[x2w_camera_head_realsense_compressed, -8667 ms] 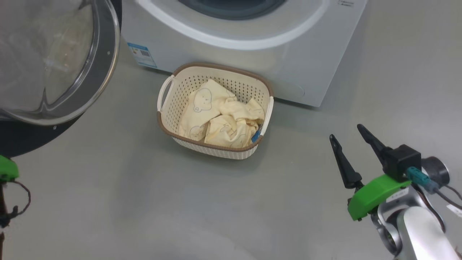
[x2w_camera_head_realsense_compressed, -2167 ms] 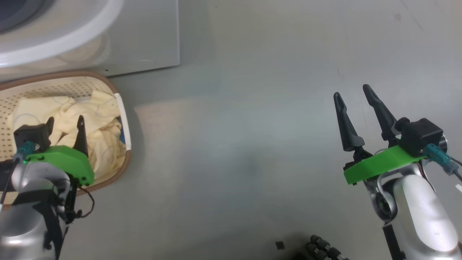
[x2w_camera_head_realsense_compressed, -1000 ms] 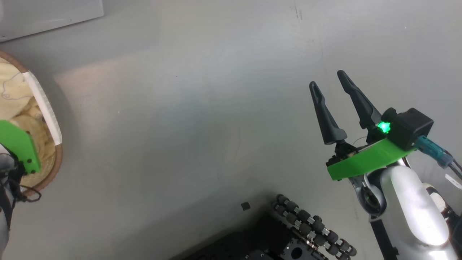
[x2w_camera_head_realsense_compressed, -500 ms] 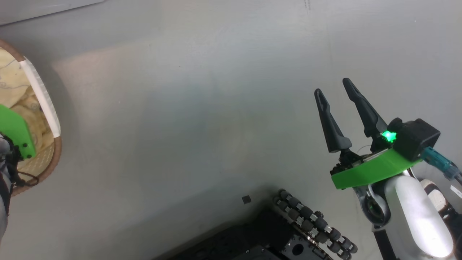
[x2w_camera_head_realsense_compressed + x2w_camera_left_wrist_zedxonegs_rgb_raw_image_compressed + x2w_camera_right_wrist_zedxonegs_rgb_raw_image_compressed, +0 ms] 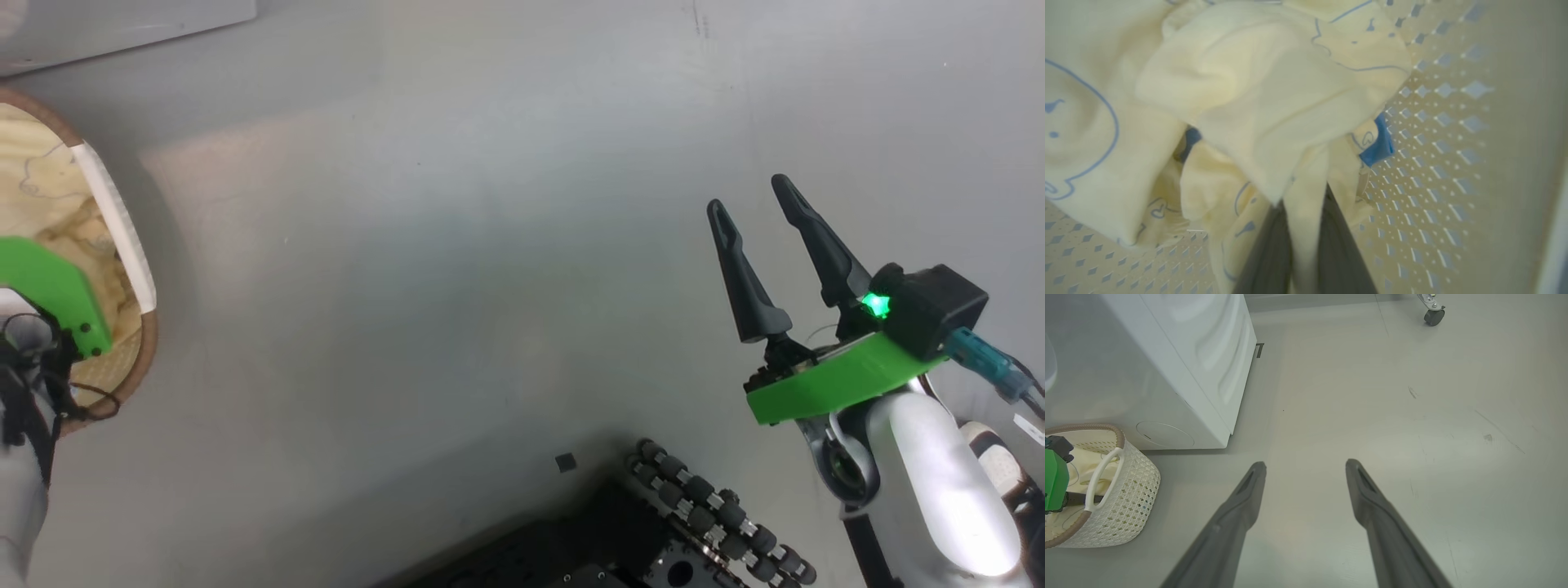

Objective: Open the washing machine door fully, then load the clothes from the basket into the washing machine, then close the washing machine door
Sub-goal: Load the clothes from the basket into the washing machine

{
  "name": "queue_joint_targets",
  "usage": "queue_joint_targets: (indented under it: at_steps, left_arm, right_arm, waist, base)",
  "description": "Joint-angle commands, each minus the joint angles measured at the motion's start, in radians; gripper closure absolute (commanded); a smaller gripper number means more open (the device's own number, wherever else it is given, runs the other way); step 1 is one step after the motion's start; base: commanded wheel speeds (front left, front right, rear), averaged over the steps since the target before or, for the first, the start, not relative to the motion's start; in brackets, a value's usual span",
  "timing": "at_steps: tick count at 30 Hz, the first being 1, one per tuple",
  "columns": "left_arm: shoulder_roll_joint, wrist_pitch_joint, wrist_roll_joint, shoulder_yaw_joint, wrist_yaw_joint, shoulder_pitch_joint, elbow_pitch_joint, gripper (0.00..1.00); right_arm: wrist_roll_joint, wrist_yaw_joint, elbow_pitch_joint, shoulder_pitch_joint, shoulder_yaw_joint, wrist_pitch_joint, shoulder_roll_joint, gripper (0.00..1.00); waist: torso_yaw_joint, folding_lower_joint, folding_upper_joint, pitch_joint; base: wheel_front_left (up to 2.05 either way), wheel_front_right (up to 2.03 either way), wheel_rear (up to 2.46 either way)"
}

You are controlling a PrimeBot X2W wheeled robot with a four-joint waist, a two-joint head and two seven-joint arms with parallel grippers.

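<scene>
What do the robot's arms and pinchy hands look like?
Each shiny silver-white arm ends in a bright green plate. The right gripper has two long, pointy dark grey fingers, a black box with a glowing green light, and a teal-plugged cable. The left gripper has matching fingers.

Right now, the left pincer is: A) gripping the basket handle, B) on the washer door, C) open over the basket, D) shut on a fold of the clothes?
D: in the left wrist view the left pincer pinches a strip of the clothes inside the basket.
</scene>
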Motion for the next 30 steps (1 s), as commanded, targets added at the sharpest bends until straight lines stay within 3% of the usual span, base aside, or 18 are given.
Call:
queue_joint_targets:
  at_steps: [1, 8, 30]
  left_arm:
    - [0.020, -0.020, -0.013, 0.021, -0.005, 0.030, -0.005, 1.00]
    - [0.003, -0.076, -0.038, 0.030, -0.019, 0.062, -0.006, 1.00]
    - [-0.086, -0.376, -0.049, -0.035, -0.033, 0.235, -0.103, 1.00]
  right_arm:
    - [-0.010, -0.003, -0.010, 0.010, 0.012, -0.009, -0.008, 0.00]
    - [-0.023, -0.003, 0.021, -0.034, 0.023, -0.009, -0.008, 0.00]
    - [-0.091, -0.003, 0.147, -0.027, -0.030, -0.009, -0.008, 0.00]
  waist:
    - [0.007, 0.0000, 0.0000, -0.015]
    - [0.015, 0.0000, 0.0000, -0.062]
    - [0.186, 0.0000, 0.0000, -0.363]
  base:
    - [0.00, 0.00, 0.00]
    - [0.00, 0.00, 0.00]
    - [0.00, 0.00, 0.00]
